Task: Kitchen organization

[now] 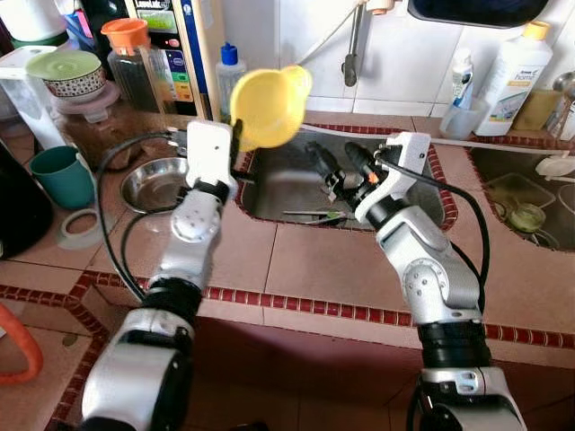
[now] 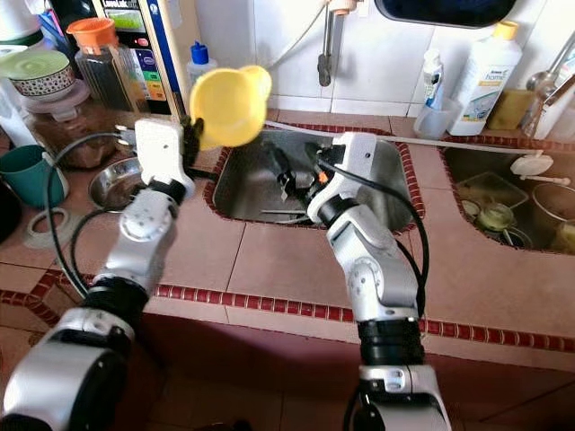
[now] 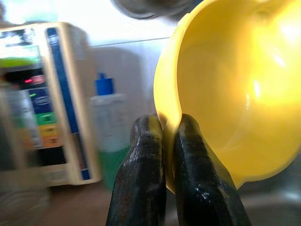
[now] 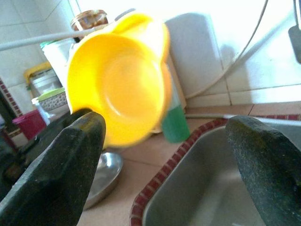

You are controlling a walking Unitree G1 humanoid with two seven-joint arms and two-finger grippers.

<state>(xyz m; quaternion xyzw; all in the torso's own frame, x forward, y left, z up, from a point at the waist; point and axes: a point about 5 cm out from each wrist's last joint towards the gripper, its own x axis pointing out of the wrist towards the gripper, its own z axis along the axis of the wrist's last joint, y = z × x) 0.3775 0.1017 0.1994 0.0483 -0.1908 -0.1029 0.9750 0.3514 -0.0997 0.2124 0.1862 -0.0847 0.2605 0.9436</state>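
— While our left arm is raised over the near-left corner of the sink [image 1: 296, 184], what do we see from the left eye?

— We see our left gripper [image 1: 237, 136] pinching the rim of a yellow bowl [image 1: 269, 106], held in the air and tilted on its side above the sink's left edge. Our right gripper [image 1: 334, 165] reaches over the basin, fingers spread apart and holding nothing. A steel bowl [image 1: 153, 184] sits on the tiled counter [image 1: 305, 260] to the left, with a teal cup [image 1: 61, 175] further left and a white bottle [image 1: 515, 79] far right against the wall.

— And the right eye?

— We get the same layout: the yellow bowl hangs over the sink's left rim, apart from the tap [image 2: 324, 49] on the far wall.

— What do we see from the left wrist?

— We see two black fingers [image 3: 141, 174] pressed together on the bowl's yellow rim. Beyond it stands a blue-capped bottle [image 3: 108, 127], green at the base, beside a cream appliance [image 3: 44, 101]. That background is blurred, so we cannot read its labels.

— And the right wrist?

— We see our own fingers [image 4: 61, 165] wide apart, with the yellow bowl's hollow facing us between them, the steel bowl below it on the counter and the sink basin near.
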